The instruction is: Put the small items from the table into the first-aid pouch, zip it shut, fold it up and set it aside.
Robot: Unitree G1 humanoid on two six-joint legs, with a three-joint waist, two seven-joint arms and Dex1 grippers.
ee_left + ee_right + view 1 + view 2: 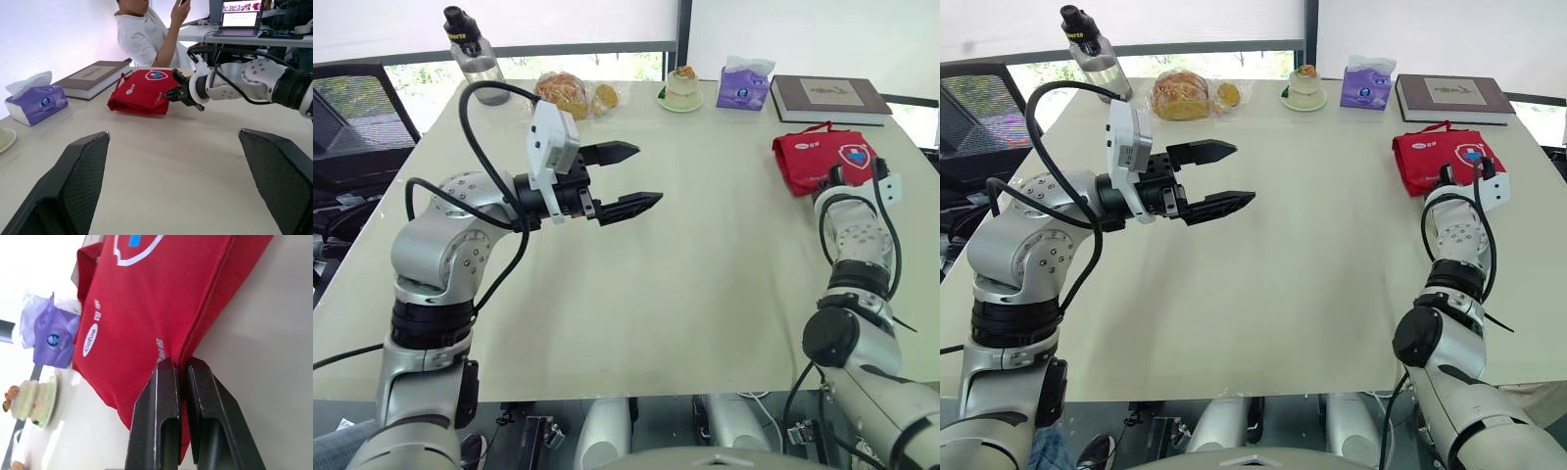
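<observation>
- Left arm (440, 255) — silver-grey rounded shells dotted with small dark screws, with black bands between the segments.
- Black cables (462, 116) loop out from the shell's 12 o'clock side.
- A white boxy camera module (551, 147) sits on the wrist.
- Left hand (647, 174) — two black tapered fingers with cross-hatched pads (83, 181).
- Right arm (850, 240) has the same silver shells, a black elbow ball (830, 336) and a thin black cable.
- Right hand (178, 363) has black fingers with grooved backs.

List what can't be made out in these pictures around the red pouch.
Pouch contents: hidden by its own red fabric, every view.
Right hand: eye views, grip hidden behind its own wrist.
Book cover lettering: too small, eye views.
Person: left wrist view, cut by the top edge.
</observation>
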